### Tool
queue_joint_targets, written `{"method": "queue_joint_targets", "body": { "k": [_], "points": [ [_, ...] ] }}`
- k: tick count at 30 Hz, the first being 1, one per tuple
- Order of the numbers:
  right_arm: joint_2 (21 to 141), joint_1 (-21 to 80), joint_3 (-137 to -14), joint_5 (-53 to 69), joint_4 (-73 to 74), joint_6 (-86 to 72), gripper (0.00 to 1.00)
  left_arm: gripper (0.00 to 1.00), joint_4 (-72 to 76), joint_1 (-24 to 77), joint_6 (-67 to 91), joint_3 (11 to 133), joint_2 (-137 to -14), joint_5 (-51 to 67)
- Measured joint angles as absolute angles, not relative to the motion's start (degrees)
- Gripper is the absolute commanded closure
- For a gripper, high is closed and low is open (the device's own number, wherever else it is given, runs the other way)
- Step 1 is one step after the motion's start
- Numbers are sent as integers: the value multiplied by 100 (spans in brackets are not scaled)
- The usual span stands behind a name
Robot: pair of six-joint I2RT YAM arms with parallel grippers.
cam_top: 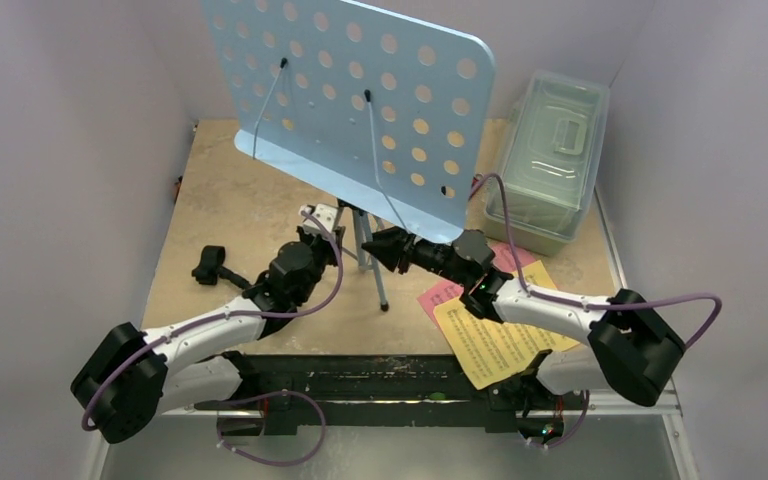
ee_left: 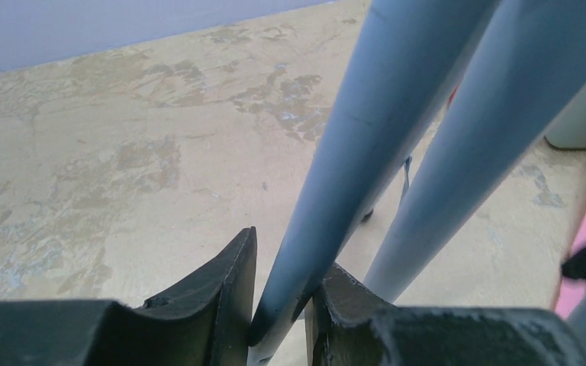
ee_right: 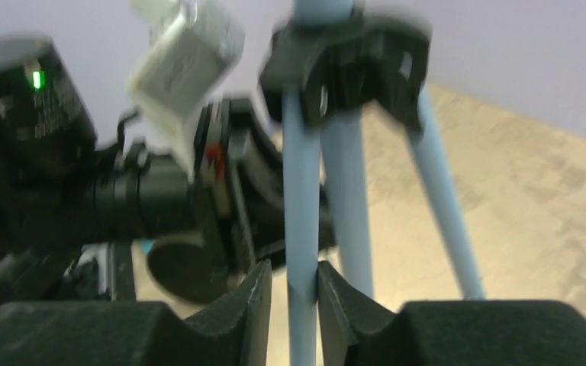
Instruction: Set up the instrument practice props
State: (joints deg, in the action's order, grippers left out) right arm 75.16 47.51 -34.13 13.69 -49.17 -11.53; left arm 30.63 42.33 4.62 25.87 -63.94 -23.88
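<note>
Standing with pole vertical, music stand point(cam_top: 335, 172) faces near edge.

Beige mottled tabletop point(cam_top: 230, 195) at centre. Plain pale lavender walls point(cam_top: 55, 150) enclose it at 9, 12 and 3 o'clock. Light even, diffuse.

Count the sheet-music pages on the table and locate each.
2. The yellow page lies near right, partly under the right arm; the pink page lies beneath it, edges showing beside it. Others may be hidden underneath.
</note>
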Motion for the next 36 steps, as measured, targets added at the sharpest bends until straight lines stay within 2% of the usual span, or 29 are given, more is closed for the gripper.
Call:
{"method": "queue_joint_targets", "body": {
  "k": [3, 7, 12, 14, 18, 22, 29, 36],
  "points": [
    [7669, 4716, -3426, 1835, -4571, -1492, 48, 100, 3144, 4040, 600, 2521, -6322, -2477],
    [8044, 4628, -3358, 2563, -4423, -1940, 40, 100, 3299, 3811, 875, 2432, -6263, -2757],
    [8672, 4519, -3441, 3326, -4801, -2421, 36, 100, 3514, 3774, 1140, 2298, -6239, -3210],
    [8917, 4497, -3599, 3461, -4939, -2552, 32, 100, 3553, 3988, 1107, 2285, -6263, -3393],
    [9159, 4460, -3929, 3555, -5120, -2694, 32, 100, 3806, 4687, 1210, 2281, -6517, -4206],
    [9085, 4167, -4025, 3566, -5258, -2781, 36, 100, 4080, 5026, 1111, 2303, -6654, -4508],
    [8573, 3798, -3736, 3828, -5330, -2799, 31, 100, 4386, 5258, 913, 2303, -6805, -4829],
    [7706, 3588, -3704, 3782, -4488, -2620, 16, 100, 4595, 5306, 644, 2300, -6956, -4995]
  ]
}}
